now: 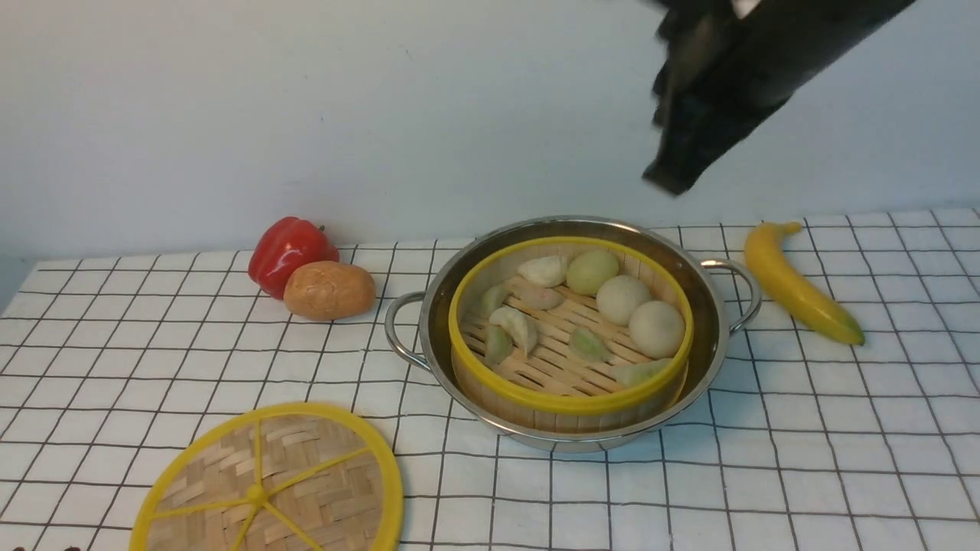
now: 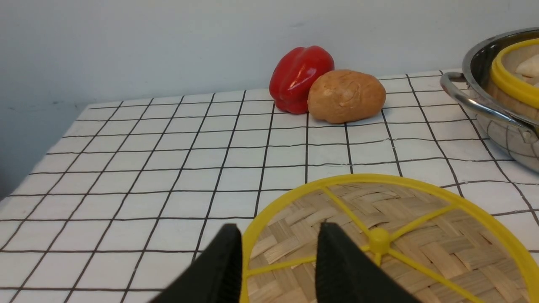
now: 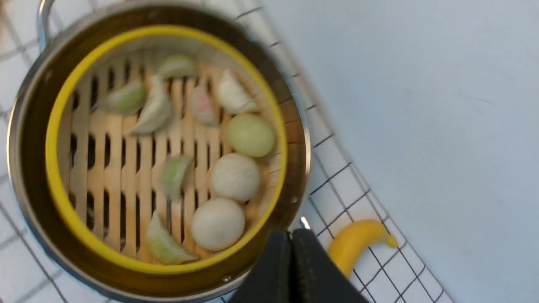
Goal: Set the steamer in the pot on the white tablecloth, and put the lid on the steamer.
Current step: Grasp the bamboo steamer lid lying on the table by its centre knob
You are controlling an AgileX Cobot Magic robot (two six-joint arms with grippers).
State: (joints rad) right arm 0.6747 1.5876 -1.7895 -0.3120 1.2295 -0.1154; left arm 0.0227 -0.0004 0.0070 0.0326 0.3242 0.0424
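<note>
I see the steamer (image 1: 568, 403) sitting inside the pot (image 1: 708, 337), its dumplings and buns uncovered, on the white tablecloth (image 1: 153, 360). The lid (image 1: 268, 490) lies flat on the cloth near my front edge, left of the pot and well apart from it.

My left gripper (image 2: 280, 235) has its fingers spread, with the lid's yellow edge showing between them. They don't touch it.

My right gripper (image 3: 291, 235) has its fingers pressed together with nothing between them. It hangs above the pot's rim on the banana (image 1: 796, 283) side and is blurred in the front view.

A red pepper (image 1: 289, 252) and a bread roll (image 1: 329, 289) touch each other behind the lid.
</note>
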